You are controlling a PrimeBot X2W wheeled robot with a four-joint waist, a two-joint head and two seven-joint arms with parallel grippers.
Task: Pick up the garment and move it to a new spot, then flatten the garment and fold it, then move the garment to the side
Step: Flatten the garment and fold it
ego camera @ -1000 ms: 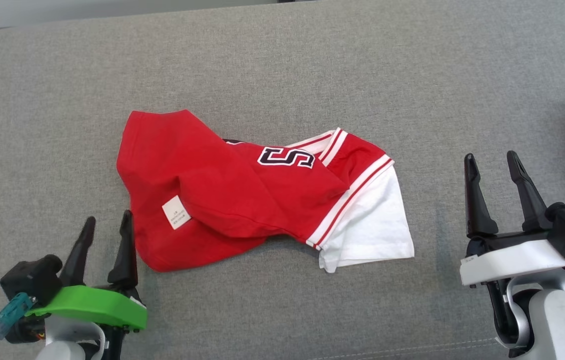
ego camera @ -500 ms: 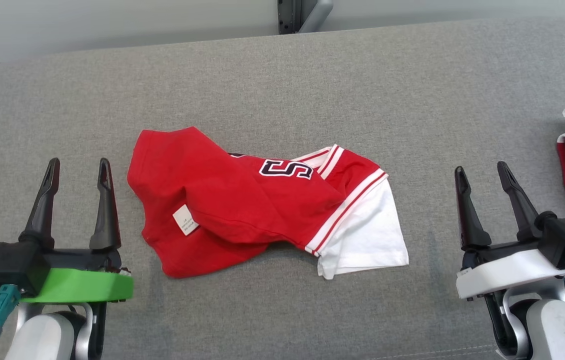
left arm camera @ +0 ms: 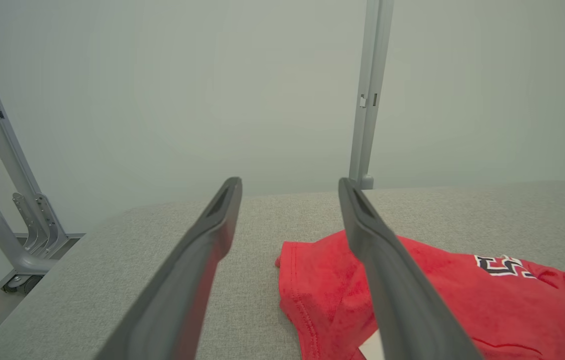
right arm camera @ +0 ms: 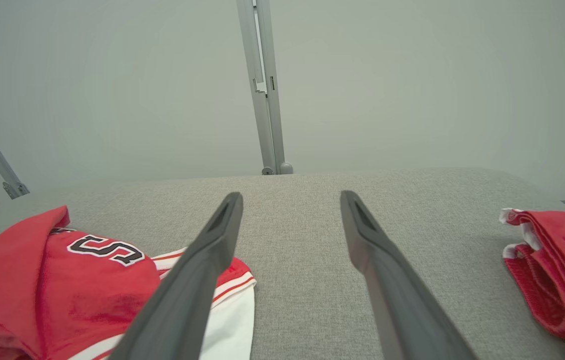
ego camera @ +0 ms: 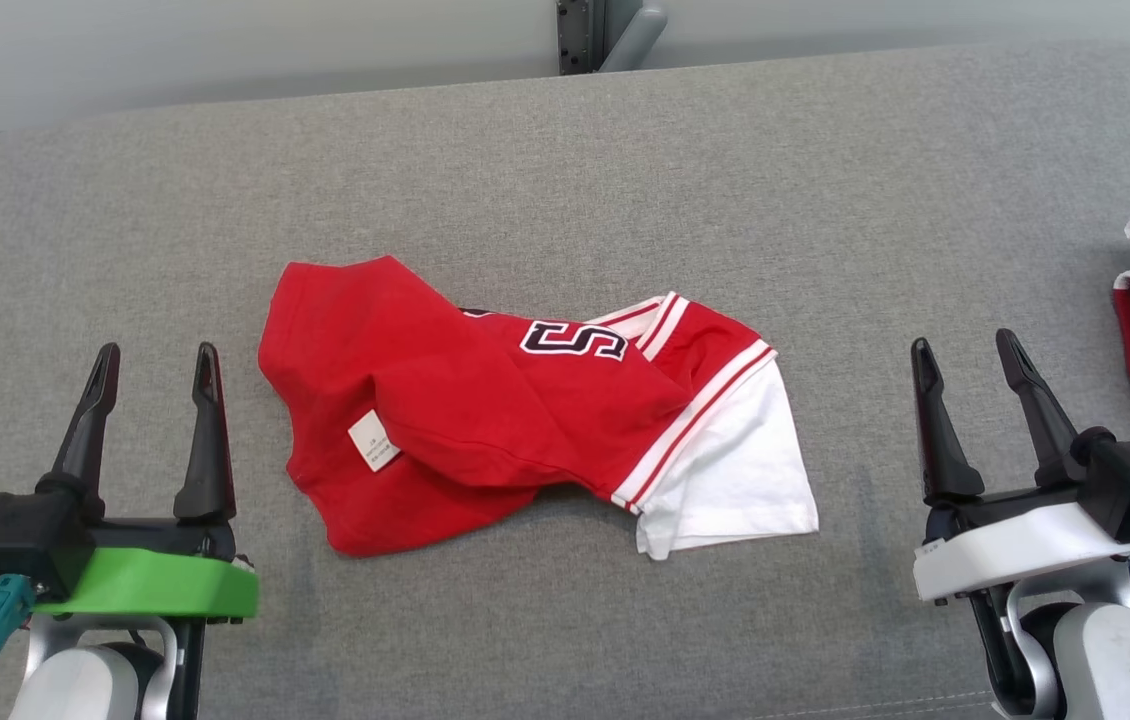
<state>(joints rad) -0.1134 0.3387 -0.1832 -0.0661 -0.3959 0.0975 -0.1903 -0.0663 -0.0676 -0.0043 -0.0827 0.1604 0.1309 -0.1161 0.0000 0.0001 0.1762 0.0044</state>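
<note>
Backing off from the shirt's red corner, the left gripper [ego camera: 157, 352] had pulled away to the left, and its two fingers stood wide apart, holding nothing. The right gripper [ego camera: 964, 342] was open and empty too. The shirt [ego camera: 485, 400] lay crumpled on the gray cushion [ego camera: 565, 150] between them, stretched left to right — red end near the left gripper, white sleeve [ego camera: 735, 470] farther from the right one.

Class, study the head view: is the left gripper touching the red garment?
Apart. In the head view, a strip of grey cushion shows plainly between the open left gripper and the nearest edge of the red garment.
</note>
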